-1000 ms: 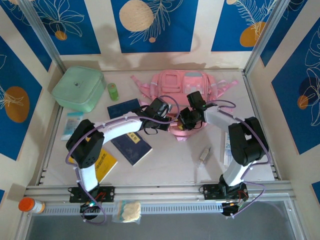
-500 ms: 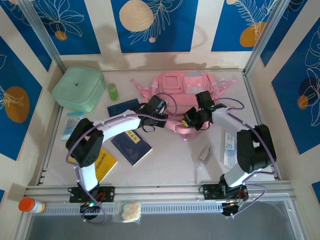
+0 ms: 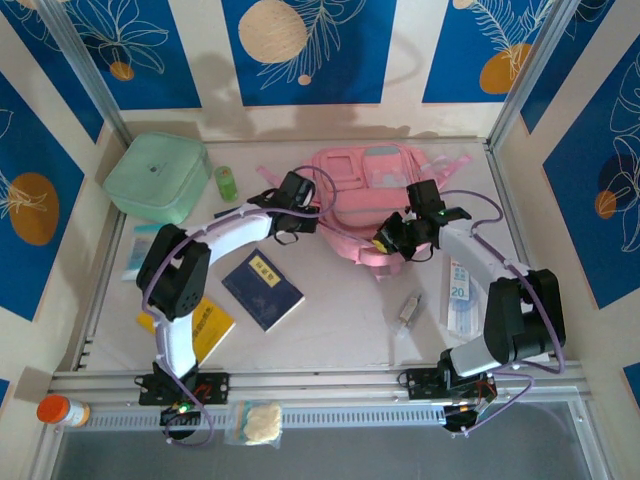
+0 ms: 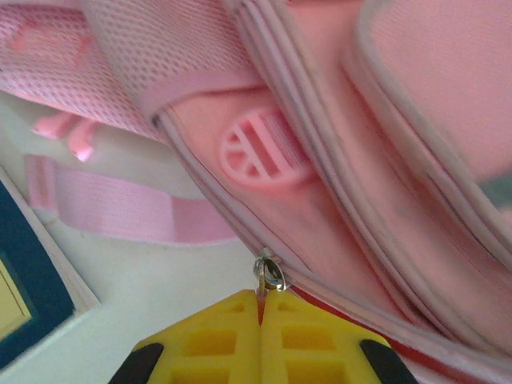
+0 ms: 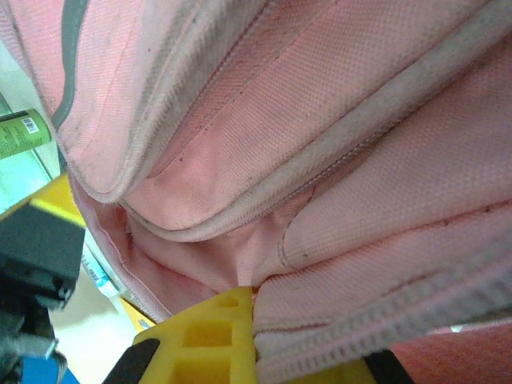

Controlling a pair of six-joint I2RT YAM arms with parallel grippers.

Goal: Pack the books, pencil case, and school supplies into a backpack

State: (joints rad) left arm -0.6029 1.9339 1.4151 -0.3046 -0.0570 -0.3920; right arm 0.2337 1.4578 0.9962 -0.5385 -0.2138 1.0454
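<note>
**Left wrist: zip pull (image 4: 270,274) pinched, backpack (image 4: 384,160) braced**

- Left gripper (image 4: 260,324): yellow fingers clamped together on the small metal ring of the zip pull. The pink seam runs away from it on a slant, up-left and down-right in this view.
- Right gripper (image 5: 254,324): fingers clenched on a fold of pink fabric at the bag's edge. I cannot tell if they hold anything besides cloth.
- Top external: the backpack lies flat at the middle of the table's far edge, long axis across the table. The left gripper is at its left side, the right gripper at its near-right edge.
- Key relation (judgement): the zip track lies between the two grips. The left arm owns the pull and would drag it along the seam while the right holds the bag still.
- Not yet packed: navy book (image 3: 263,290) and yellow book (image 3: 207,325) toward the near-left, clear-grey piece (image 3: 408,307) and white and light-blue packet (image 3: 459,295) toward the near-right edge.
- Versus a second ago: the left gripper has moved toward the far-left, the right gripper has shifted right and closed, and the bag has shifted only slightly.
</note>
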